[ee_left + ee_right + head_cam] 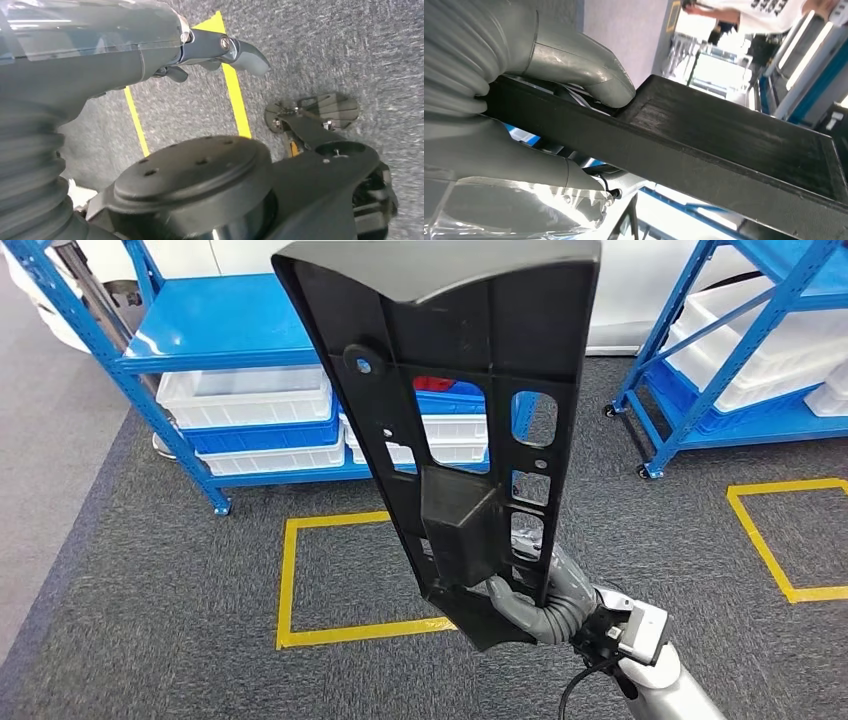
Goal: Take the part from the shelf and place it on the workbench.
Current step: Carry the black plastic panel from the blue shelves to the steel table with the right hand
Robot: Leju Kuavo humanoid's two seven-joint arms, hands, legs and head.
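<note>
Right hand [545, 602] at 5 o'clock; fingers [589, 75] pinching lower end of black part [465, 410]; part upright, tilted, clear of carpet [180, 620], likely for carrying; left hand [220, 50] hanging, fingers' state unclear; blue shelf [230, 330] at 11 o'clock.

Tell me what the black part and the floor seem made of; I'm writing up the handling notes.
The part, gripped at its lower end by the right hand, looks like moulded black plastic, matte: ribs, cut-out windows and a fine grain show. The floor looks like dark grey carpet, speckled and fibrous.
</note>
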